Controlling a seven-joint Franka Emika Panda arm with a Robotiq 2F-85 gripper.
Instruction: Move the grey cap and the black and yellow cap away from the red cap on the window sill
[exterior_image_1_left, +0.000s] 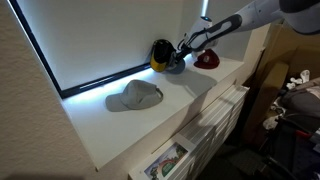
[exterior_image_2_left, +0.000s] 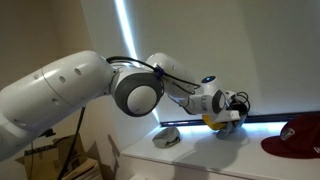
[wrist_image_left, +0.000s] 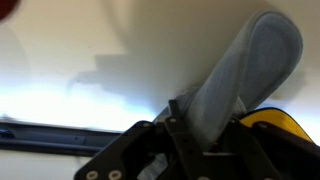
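My gripper (exterior_image_1_left: 180, 60) is closing on the grey cap (exterior_image_1_left: 175, 67) just above the window sill (exterior_image_1_left: 180, 110). In the wrist view the cap's grey brim (wrist_image_left: 240, 75) sticks up out of the jaws (wrist_image_left: 200, 135). The black and yellow cap (exterior_image_1_left: 159, 53) sits right behind it against the window; its yellow brim shows in the wrist view (wrist_image_left: 278, 122) and under the gripper (exterior_image_2_left: 230, 112) in an exterior view (exterior_image_2_left: 214, 121). The red cap (exterior_image_1_left: 207, 60) lies on the sill close beyond the gripper, and it also shows in an exterior view (exterior_image_2_left: 300, 136).
A paler light-grey cap (exterior_image_1_left: 133, 96) lies on the sill, apart from the others, and it also shows in an exterior view (exterior_image_2_left: 167, 137). A dark window frame (exterior_image_1_left: 40, 55) borders the sill. A radiator (exterior_image_1_left: 215, 120) and clutter sit below the sill's edge.
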